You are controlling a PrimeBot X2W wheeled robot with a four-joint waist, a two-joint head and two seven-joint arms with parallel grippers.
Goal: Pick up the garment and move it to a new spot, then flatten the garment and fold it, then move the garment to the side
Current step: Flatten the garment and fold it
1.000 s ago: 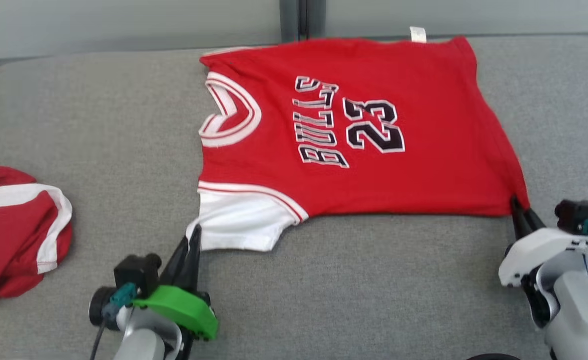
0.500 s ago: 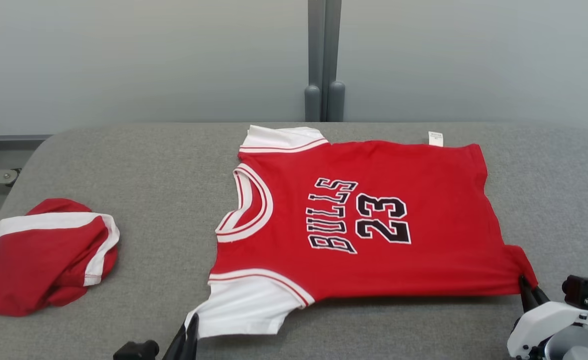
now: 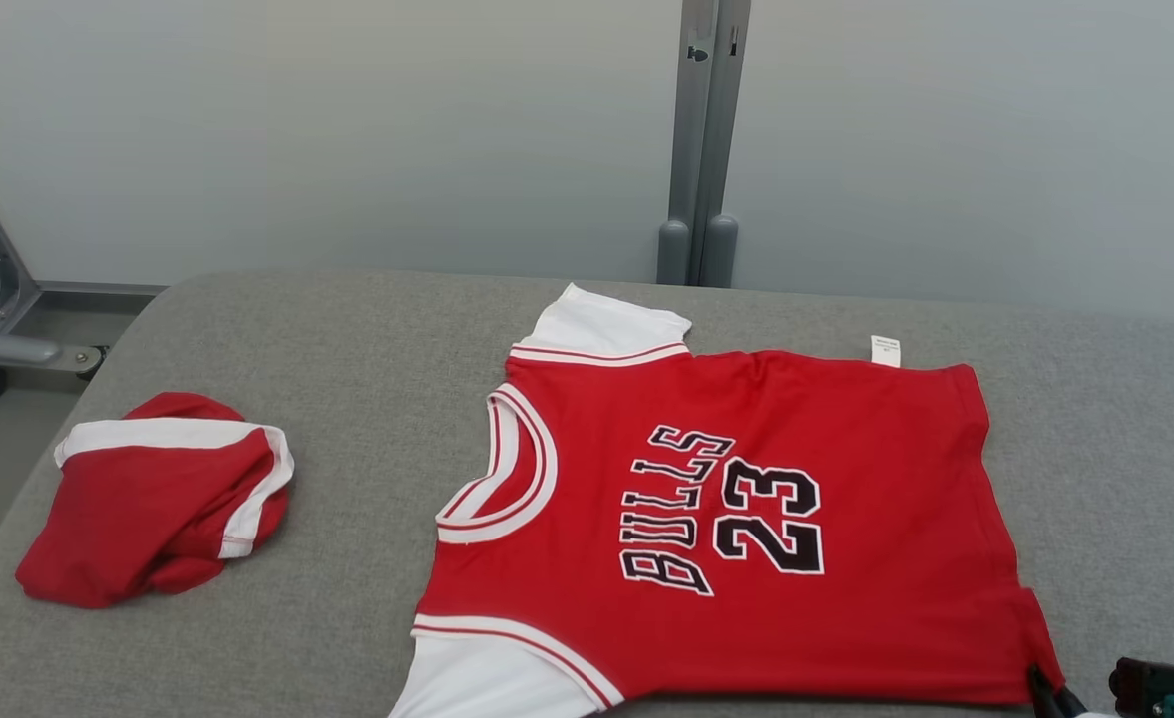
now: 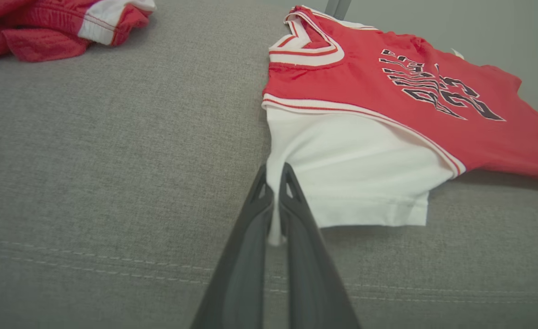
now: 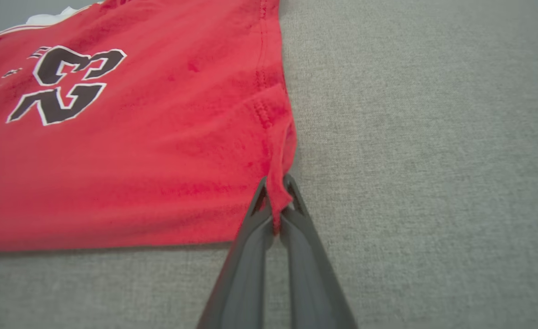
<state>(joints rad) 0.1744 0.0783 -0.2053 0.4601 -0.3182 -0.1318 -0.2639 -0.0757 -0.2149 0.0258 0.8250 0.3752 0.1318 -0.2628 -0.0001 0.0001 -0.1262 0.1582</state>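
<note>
Flat jersey (image 3: 726, 499) on worktop (image 3: 247, 329), ahead of both grippers, long axis running gripper to gripper; left gripper (image 4: 275, 171) clamped on white sleeve (image 4: 351, 173) corner, right gripper (image 5: 276, 183) clamped on red hem (image 5: 275, 132) corner.

Red 23 jersey (image 3: 726, 519) lies spread on grey table (image 3: 347, 349); red bundle (image 3: 158, 499) left.

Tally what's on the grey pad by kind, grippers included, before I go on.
Garments: 2 (red jersey, bunched red-and-white garment)
Grippers: 2 (left gripper and right gripper, each shut on the red jersey)
Total: 4
</note>
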